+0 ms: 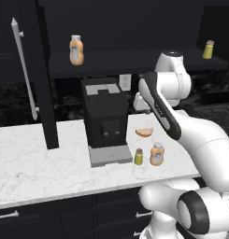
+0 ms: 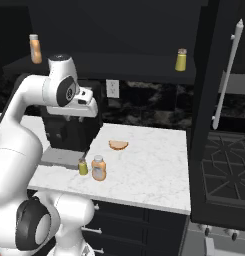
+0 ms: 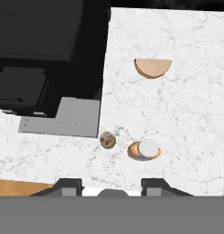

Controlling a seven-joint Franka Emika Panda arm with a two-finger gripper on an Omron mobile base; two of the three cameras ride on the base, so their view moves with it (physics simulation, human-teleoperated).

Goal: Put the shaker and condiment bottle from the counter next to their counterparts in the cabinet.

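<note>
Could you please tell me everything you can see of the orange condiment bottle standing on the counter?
The condiment bottle is small and rounded, orange with a pale label band and a white-grey cap, plastic by the look of it. It stands upright and capped on the white marble counter, near the front edge, just right of the shaker with a small gap between them. Nothing but the counter touches it. From the hand view its cap faces the camera, above the fingers.
</note>
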